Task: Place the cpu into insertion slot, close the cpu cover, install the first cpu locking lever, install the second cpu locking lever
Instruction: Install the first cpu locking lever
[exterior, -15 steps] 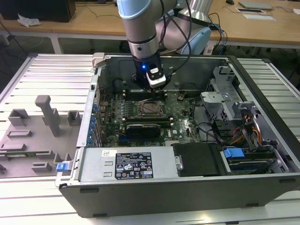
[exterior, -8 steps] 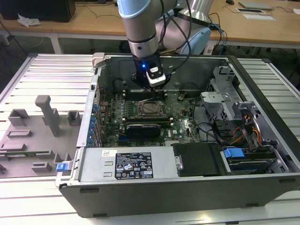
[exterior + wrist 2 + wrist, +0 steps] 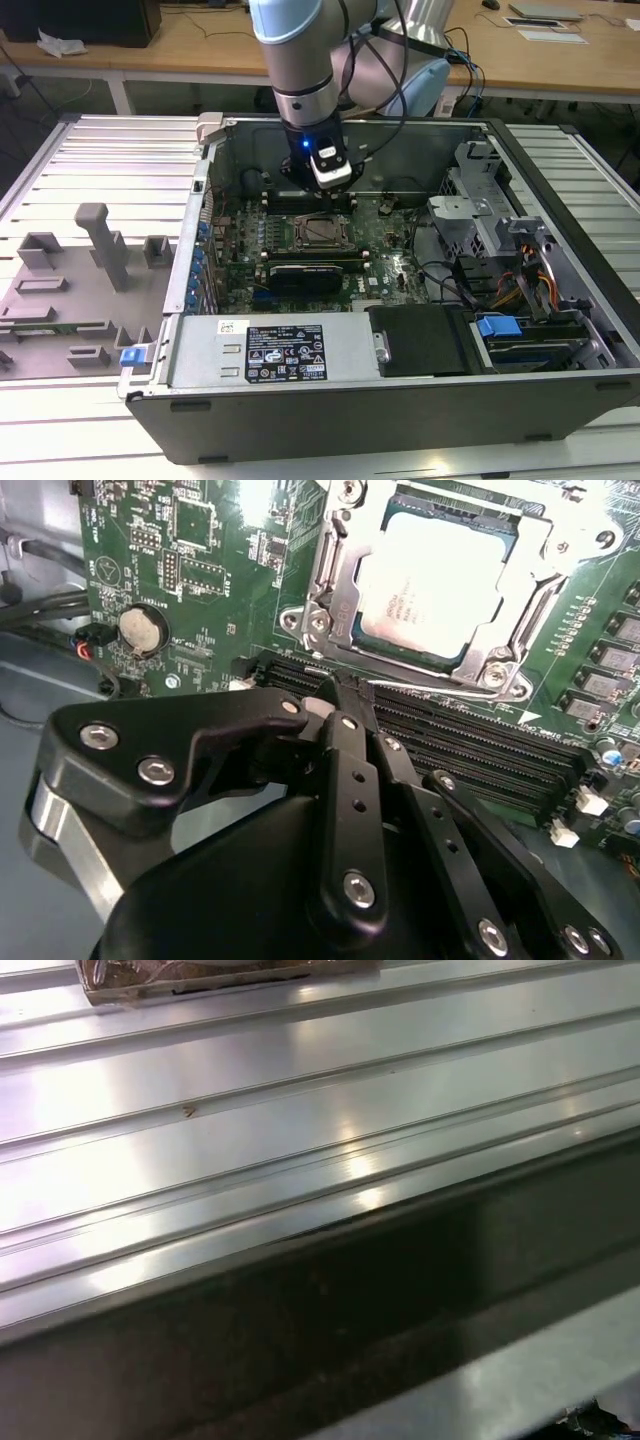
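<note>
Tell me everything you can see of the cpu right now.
The cpu is a flat square chip with a pale silvery metal top carrying small dark print. It lies flat in the slot on the green motherboard, and the silvery cover is down around it, its window framing the top face. In the exterior view it shows as a pale square mid-board. Nothing grips it: the claw sits apart, over the black memory slots.
</note>
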`<act>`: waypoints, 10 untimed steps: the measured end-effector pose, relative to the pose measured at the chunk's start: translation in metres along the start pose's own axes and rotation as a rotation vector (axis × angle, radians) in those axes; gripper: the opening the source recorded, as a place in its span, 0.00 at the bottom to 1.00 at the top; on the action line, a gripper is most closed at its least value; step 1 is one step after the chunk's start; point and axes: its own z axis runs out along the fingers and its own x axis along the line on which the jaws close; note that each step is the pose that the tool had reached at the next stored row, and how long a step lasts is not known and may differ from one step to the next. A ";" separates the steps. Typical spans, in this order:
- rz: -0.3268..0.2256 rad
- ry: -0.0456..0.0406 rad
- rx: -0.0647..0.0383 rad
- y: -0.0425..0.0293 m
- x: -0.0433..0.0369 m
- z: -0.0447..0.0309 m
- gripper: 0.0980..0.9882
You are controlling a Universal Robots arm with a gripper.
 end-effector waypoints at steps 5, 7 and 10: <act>0.023 -0.0030 0.005 -0.0009 -0.0006 0.0065 0.01; 0.031 -0.0042 0.006 -0.0008 -0.0017 0.0093 0.01; 0.033 -0.0043 0.008 -0.0009 -0.0021 0.0097 0.01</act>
